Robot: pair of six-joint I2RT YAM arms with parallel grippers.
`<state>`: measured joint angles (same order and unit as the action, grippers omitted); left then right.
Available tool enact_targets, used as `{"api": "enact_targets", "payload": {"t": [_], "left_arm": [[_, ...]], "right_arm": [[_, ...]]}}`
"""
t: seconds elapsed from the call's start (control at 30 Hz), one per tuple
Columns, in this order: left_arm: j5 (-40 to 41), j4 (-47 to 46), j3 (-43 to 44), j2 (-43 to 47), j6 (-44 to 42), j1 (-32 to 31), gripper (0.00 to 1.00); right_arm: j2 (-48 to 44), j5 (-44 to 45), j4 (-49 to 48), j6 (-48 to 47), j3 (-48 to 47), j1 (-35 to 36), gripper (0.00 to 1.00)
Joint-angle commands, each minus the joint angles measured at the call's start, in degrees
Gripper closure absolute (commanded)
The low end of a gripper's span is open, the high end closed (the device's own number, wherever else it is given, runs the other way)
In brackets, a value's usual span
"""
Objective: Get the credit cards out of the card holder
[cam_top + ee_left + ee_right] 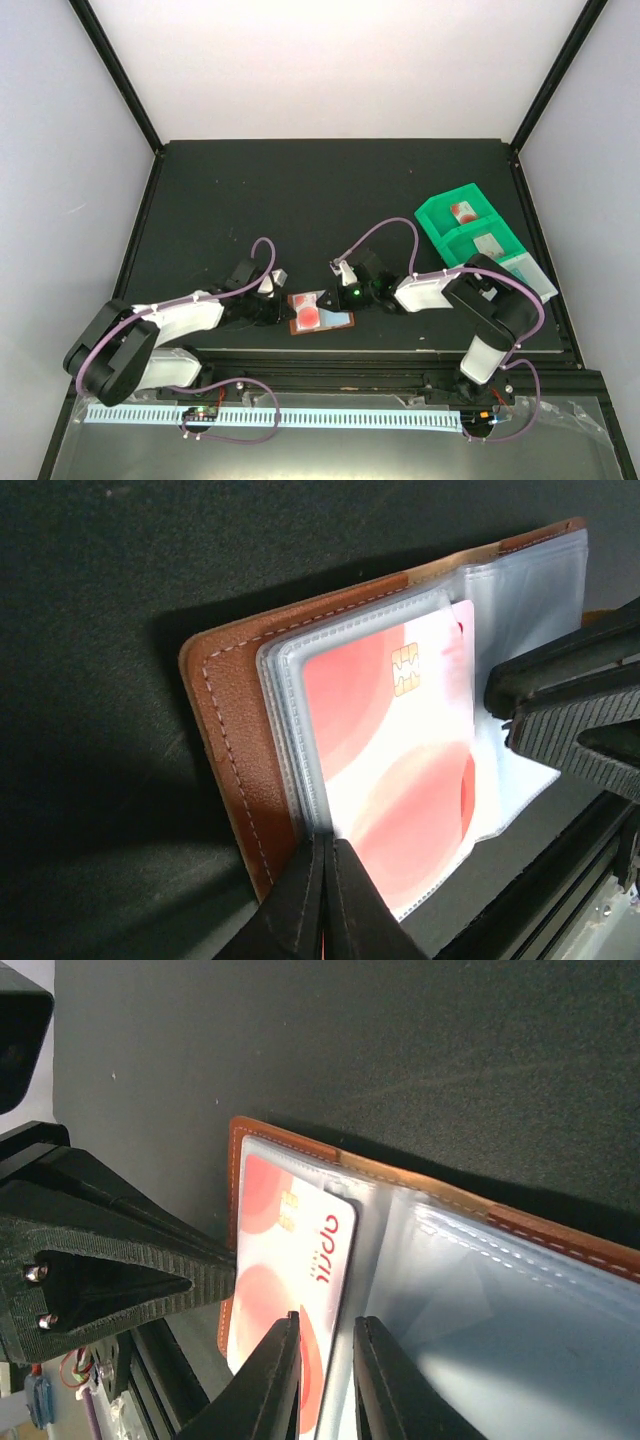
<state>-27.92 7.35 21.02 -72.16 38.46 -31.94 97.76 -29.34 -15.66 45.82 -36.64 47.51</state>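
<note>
Now you're mid-extraction: the card holder lies open between your hands, a red-and-white credit card in its pocket. Your left hand, pressed together, pins the holder's edge; your right hand, slightly spread, straddles the card's edge. Next, pinch and slide it out.

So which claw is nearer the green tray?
Right. The right claw sits over the card holder on the tray's side. The left claw clamps the holder's opposite edge, farther from the green tray.
</note>
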Motion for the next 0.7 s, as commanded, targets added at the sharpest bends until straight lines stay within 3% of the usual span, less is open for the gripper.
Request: {"api": "enact_targets", "payload": {"t": [0.0, 0.37, 0.53, 0.67], "left_arm": [[0.15, -2.71, -1.23, -2.55, 0.81, 0.04, 0.98], [1.69, -3.32, -2.9, -2.8, 1.66, 0.08, 0.98], [2.56, -3.09, -2.57, -3.13, 1.58, 0.04, 0.98], [2.99, -2.8, -2.0, -5.07, 1.57, 0.04, 0.98]], "right_arm": [[1.45, -1.36, -1.11, 1.16, -0.7, 0.1, 0.82], [4.43, -2.93, -4.0, 2.31, -0.58, 0.1, 0.81], [4.15, -2.45, -4.26, 1.9, -0.36, 0.13, 0.97], [3.27, -0.73, -1.81, -0.17, -0.35, -0.09, 0.99]]}}
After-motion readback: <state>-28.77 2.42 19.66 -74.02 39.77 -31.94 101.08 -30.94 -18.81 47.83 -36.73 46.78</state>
